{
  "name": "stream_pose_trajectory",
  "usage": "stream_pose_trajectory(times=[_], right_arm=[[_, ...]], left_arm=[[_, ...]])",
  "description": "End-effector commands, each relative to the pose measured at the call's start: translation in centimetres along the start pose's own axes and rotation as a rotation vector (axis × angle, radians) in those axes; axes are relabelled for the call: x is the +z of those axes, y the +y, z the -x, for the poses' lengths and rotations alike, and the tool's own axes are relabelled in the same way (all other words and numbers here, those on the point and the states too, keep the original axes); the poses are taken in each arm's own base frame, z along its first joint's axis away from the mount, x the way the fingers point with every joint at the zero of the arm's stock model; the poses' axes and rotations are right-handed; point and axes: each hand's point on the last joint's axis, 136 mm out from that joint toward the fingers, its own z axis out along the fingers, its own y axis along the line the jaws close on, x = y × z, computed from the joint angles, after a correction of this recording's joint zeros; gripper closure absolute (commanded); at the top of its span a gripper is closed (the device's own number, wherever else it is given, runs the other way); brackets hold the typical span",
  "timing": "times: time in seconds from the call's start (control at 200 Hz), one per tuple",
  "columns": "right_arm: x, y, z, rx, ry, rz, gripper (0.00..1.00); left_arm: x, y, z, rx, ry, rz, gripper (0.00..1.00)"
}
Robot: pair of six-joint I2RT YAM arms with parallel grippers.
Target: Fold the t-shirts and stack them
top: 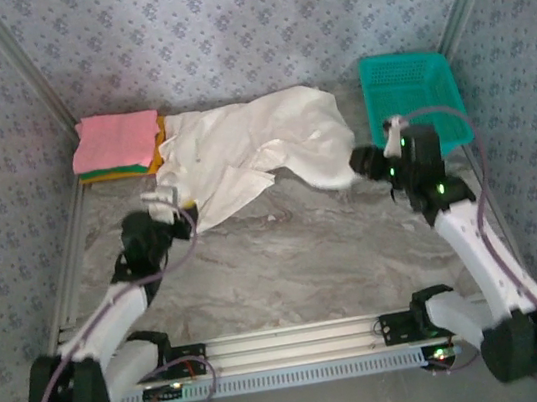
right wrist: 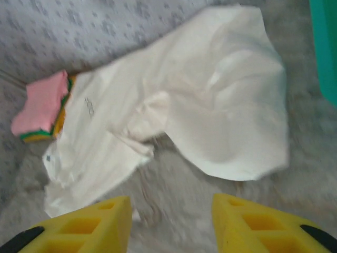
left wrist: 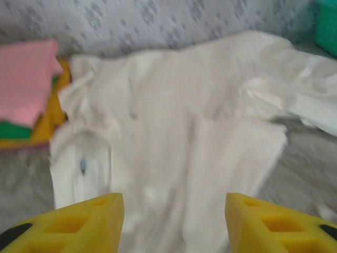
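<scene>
white t-shirt [top: 251,148], rumpled (beside folded stack [top: 118,142])

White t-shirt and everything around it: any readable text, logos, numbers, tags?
Nothing is legible enough to quote.
On the thin white cotton t-shirt, the small dark chest mark: too small and blurred to read.
Inside its collar, the bluish tag: blurred, unreadable.
On the stack of folded pink, green and orange shirts: no print visible.
On the teal plastic mesh basket: no label visible.
</scene>
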Motion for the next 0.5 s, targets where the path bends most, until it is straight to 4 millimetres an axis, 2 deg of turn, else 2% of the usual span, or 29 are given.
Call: stream_pose_trajectory(times=[0.0,0.05,0.105,0.165,0.255,0.325,0.42,0.44,0.465,0.495], right_arm=[[-4.2,-0.5,1.8,-0.033,-0.170,-0.078,0.51],[-4.6,-0.7,1.8,-0.049,-0.179,-0.095,0.50],[-4.2,-0.7,2.3,-0.065,-0.176,-0.102,0.50],[-2.1,-0.3,2.8,-0.079,-0.137,-0.089,0.50],[2.3,0.2,3.3,-0.069,-0.038,-0.066,0.50],[6.1,0.4,2.9,-0.054,0.053,-0.057,0.50],[10.2,-1.0,1.6,-0.021,0.164,-0.143,0.49],[11.2,-1.8,0.6,-0.005,0.207,-0.173,0.48],[11.6,-1.7,1.1,0.000,0.208,-0.182,0.47],[12.3,-2.4,0.5,0.017,0.239,-0.215,0.46]], left_arm=[[-3.7,1.9,3.7,-0.053,-0.147,0.139,0.43],[-4.6,2.2,3.9,-0.033,-0.146,0.160,0.41],[-4.9,2.1,4.9,-0.013,-0.157,0.158,0.41],[-4.1,1.8,6.1,-0.013,-0.143,0.141,0.38],[-1.0,0.7,7.2,-0.038,-0.069,0.070,0.35],[2.1,-1.4,7.2,-0.035,-0.004,-0.040,0.32],[6.4,-3.8,5.7,-0.003,0.093,-0.108,0.30],[7.1,-4.1,5.3,-0.001,0.113,-0.109,0.29],[7.9,-4.5,4.7,-0.002,0.136,-0.115,0.29],[8.7,-5.0,3.9,-0.001,0.160,-0.127,0.28]])
